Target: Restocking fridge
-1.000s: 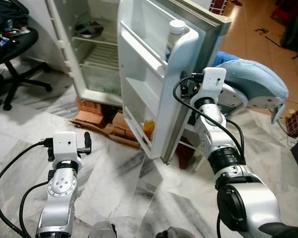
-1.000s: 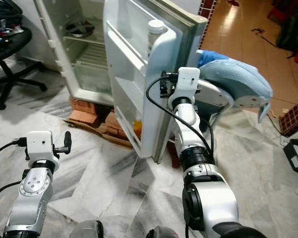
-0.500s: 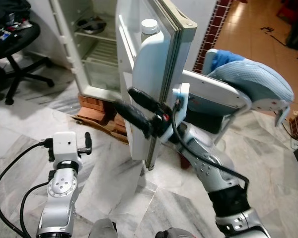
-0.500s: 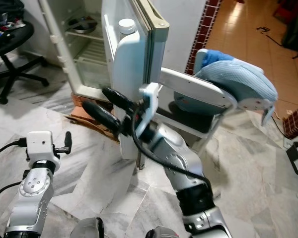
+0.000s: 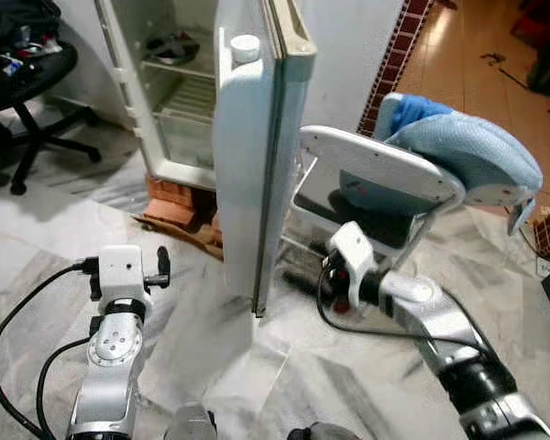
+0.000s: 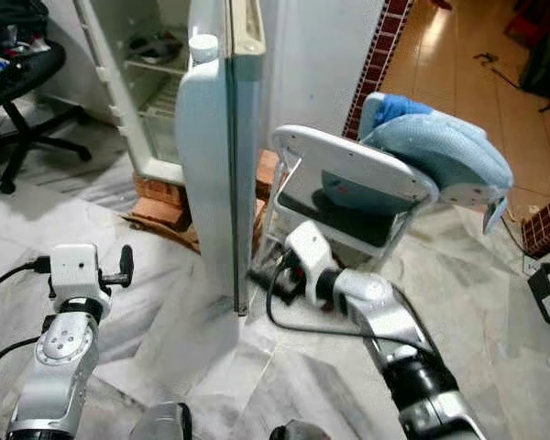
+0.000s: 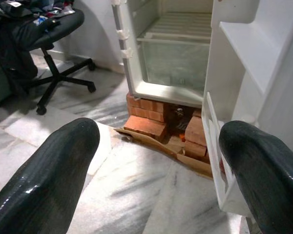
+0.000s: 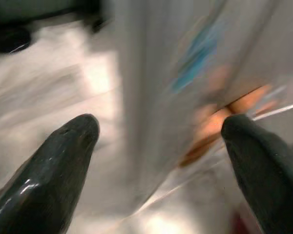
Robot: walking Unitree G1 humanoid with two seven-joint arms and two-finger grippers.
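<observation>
The white fridge [image 5: 179, 101] stands open at the back left, its door [image 5: 243, 165] turned edge-on towards me. A white-capped bottle [image 5: 244, 46] sits in the door's top shelf. My right gripper [image 6: 261, 275] is low near the floor, beside the bottom of the door's outer face. In the blurred right wrist view it [image 8: 160, 122] is open, with the door's edge and an orange blur [image 8: 210, 129] ahead. My left gripper [image 7: 158, 129] is open and holds nothing. It hangs low on the left and faces the fridge's lower compartment.
The fridge rests on red bricks [image 7: 146, 124] over torn cardboard. A dark bowl [image 5: 170, 46] lies on an upper shelf. A black office chair [image 5: 37, 82] stands at far left. A white chair with a blue cushion [image 5: 458, 147] stands close behind the door.
The door has swung from wide open to edge-on. My right arm has dropped from the door's edge to near the floor beside it. The left arm is still.
</observation>
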